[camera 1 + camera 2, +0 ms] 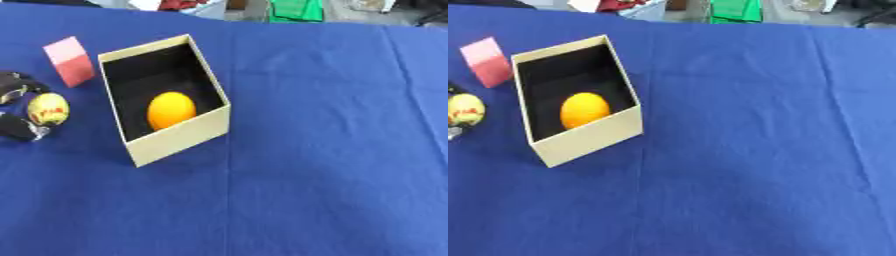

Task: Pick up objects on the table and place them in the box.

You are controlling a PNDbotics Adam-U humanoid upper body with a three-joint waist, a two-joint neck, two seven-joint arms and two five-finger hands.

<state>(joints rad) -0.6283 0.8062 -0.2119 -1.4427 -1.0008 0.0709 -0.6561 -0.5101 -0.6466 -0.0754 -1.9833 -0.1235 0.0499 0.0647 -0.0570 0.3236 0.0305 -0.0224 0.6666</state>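
Your left hand (17,107) sits at the left edge of the left eye view, low over the tabletop (332,150), which is covered in blue cloth. Its dark fingers (16,129) are open on either side of a small yellow ball (47,109) with red marking, one part of the hand above it and one below. In the right eye view only the ball and a sliver of the hand show at the frame edge.

The box (179,137) stands just to the right of the ball, apart from it. It is open-topped, with tan walls and a black inside, and sits askew on the cloth. An orange (171,110) lies inside it, close to the near wall.

A pink block (70,61) stands on the cloth beyond the hand, near the far left corner of the box; you cannot tell whether it touches the wall.

Your right hand shows in neither view.
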